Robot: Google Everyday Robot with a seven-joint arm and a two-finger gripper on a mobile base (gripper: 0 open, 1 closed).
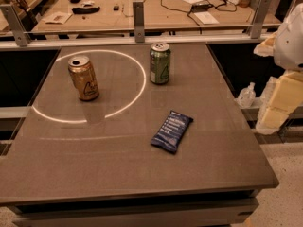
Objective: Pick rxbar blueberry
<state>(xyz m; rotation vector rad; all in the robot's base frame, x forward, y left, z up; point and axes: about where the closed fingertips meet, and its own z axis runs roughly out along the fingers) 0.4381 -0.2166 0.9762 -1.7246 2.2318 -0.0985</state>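
The bar lies flat on the surface, apart from the upright gold can and green can. The gripper hangs beyond the right edge; I cannot tell how open it is.

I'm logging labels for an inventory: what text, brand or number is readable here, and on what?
rxbar blueberry: lines of pale text, too blurred to read.
Gold can: pale triangular mark, no legible words.
Green can: pale mark, unreadable.
Gripper, at the right edge beside the table: no lettering visible.
Nothing here can be quoted.
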